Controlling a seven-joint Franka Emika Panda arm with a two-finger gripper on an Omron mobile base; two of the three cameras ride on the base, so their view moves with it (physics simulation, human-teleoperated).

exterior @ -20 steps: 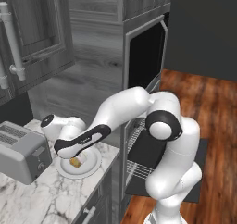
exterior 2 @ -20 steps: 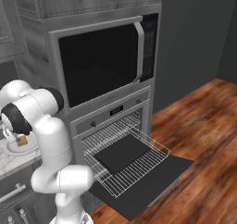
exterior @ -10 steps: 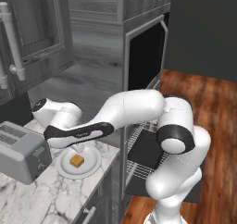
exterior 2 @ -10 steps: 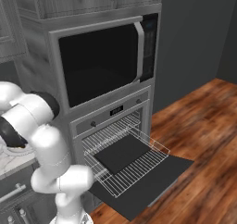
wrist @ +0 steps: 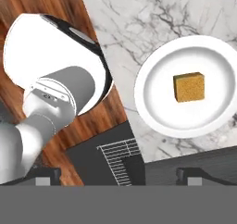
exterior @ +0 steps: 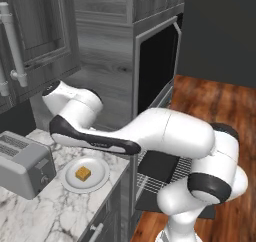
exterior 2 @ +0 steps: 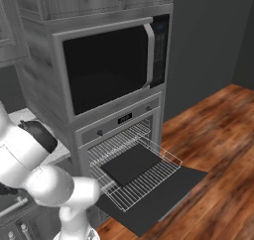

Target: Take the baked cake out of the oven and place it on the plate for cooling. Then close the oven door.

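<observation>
cake (exterior: 83,174) sits mid-plate (exterior: 99,182) right of the toaster (exterior: 24,164) to cool, so my gripper (wrist: 120,174) hangs above the plate, jaws wide and empty; oven door (exterior 2: 163,194) is down, i'd shut it next.

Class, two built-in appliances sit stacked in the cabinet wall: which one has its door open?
The lower one, the oven: its oven door lies folded down, wire racks showing. The black-glass unit above is shut.

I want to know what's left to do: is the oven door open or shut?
Open. The oven door lies folded down flat, and a wire rack with the dark tray is pulled out over it.
</observation>
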